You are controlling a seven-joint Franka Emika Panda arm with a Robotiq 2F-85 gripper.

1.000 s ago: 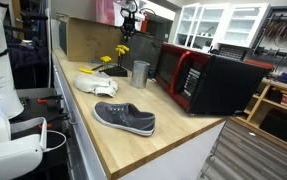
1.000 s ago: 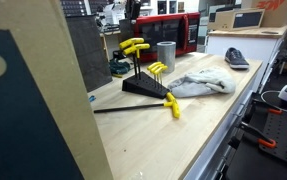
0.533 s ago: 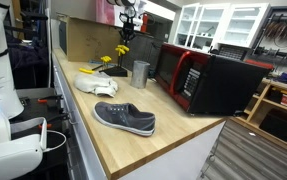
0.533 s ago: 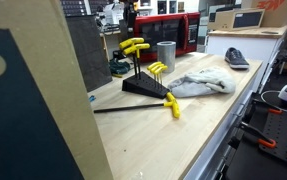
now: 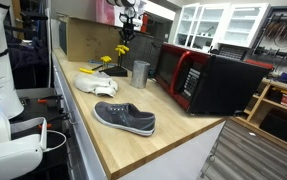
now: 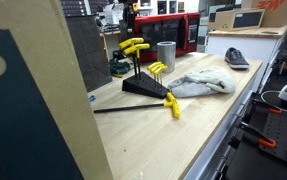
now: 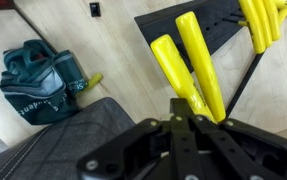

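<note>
While its jaws stand pinched together, the gripper [image 7: 190, 120] hangs right over two yellow handles [image 7: 188, 60]
Their black stand [image 6: 143, 88] sits far along the counter [image 5: 173, 140], metal cup [image 6: 166, 55] just right

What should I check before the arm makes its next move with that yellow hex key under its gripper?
1. Grip: in the wrist view the gripper is shut on nothing, above the yellow hex key's handle: not ok.
2. Only one key under the gripper: a second yellow handle lies right against it below the fingertips: not ok.
3. Key's shaft free of the black stand: the key still stands in it: not ok.
4. Green pouch apart from the gripper: ok.
5. Metal cup upright beside the stand: ok.
</note>
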